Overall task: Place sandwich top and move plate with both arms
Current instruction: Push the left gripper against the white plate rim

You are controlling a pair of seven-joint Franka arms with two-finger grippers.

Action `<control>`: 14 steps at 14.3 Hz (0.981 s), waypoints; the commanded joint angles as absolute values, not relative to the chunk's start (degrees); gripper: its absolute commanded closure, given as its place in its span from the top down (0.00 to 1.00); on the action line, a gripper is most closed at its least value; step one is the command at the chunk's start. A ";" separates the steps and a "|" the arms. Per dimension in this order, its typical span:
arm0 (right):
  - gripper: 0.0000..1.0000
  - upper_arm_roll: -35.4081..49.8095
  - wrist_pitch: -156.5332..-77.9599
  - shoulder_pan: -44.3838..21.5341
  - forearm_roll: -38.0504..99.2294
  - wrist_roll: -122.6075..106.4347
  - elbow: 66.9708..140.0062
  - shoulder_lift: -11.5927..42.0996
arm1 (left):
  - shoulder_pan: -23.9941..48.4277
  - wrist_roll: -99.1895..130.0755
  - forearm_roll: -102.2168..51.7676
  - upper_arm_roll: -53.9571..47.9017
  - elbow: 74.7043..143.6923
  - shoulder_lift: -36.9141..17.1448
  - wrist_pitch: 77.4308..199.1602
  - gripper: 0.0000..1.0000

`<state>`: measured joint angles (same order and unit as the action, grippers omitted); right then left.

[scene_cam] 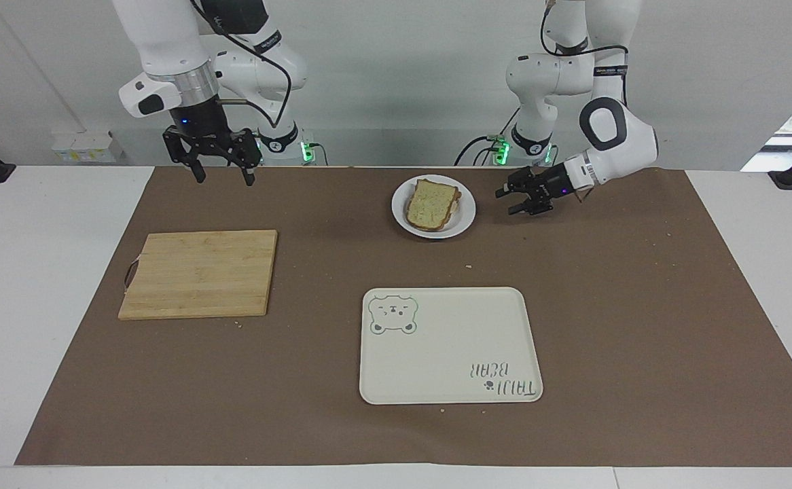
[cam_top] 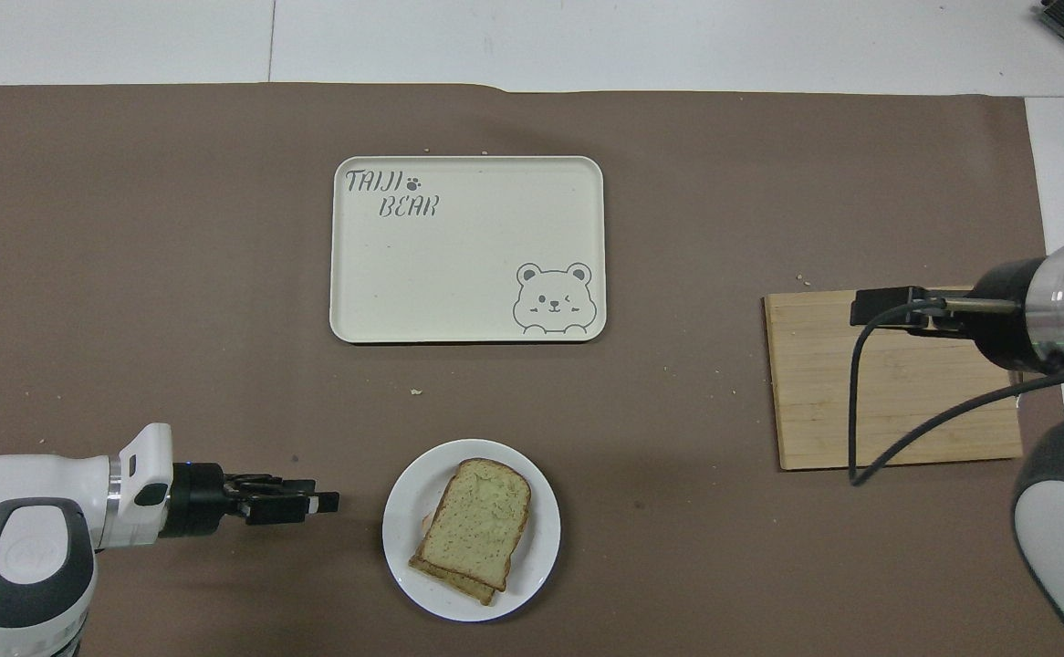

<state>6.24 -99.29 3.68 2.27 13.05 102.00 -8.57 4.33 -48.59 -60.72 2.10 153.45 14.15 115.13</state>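
Across the bench we see the top (scene_cam: 431, 202) lying on the sandwich on the plate (scene_cam: 465, 216). Our left hand (scene_cam: 522, 199) sits low just beside the plate, fingers parted, holding nothing. Our right hand (scene_cam: 220, 173) hangs spread wide and empty. From overhead, it is over the board (cam_top: 888, 401).

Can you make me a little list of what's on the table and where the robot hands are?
plate: on the brown mat, near the robots
sandwich top: lying on the sandwich on the plate
left gripper: low beside the plate, touching nothing
right gripper: open, empty, up in the air
tray: bear drawing, nothing on it
cutting board: toward the right arm's end
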 commanded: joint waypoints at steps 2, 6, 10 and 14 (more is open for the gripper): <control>1.00 7.03 -93.44 6.59 0.88 12.31 94.58 -4.23 | 9.39 -52.55 -68.80 2.72 154.42 11.35 118.81 0.69; 1.00 6.94 -90.97 7.82 0.53 11.95 90.44 -1.49 | 17.83 -54.75 -76.71 2.72 155.13 8.88 126.03 0.71; 1.00 5.64 -92.19 6.78 0.53 11.43 91.05 -1.58 | 18.81 -57.82 -76.73 2.72 158.11 9.32 126.47 0.70; 1.00 4.13 -92.02 5.53 -0.53 6.50 90.88 -1.58 | 19.60 -58.01 -76.73 2.72 158.55 9.49 125.77 0.50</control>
